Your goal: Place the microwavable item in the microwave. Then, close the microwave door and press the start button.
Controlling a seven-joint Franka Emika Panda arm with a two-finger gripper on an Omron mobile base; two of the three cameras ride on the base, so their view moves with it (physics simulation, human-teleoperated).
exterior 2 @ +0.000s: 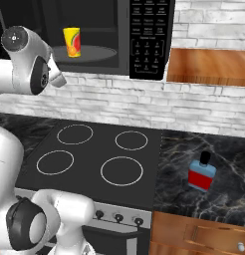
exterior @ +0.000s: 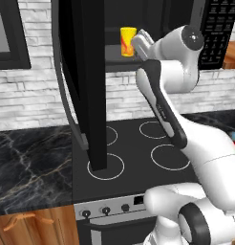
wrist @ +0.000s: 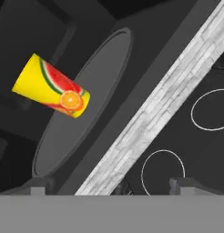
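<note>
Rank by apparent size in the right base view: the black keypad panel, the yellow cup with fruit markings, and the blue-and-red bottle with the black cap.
1. Black keypad panel, clearly largest.
2 and 3. Blue-and-red bottle, then yellow cup; the bottle looks clearly larger.

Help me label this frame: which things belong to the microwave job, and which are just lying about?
Job: yellow cup on the turntable, microwave, its open door, keypad, gripper.
Lying about: blue-and-red bottle, stove, marble counter.
</note>
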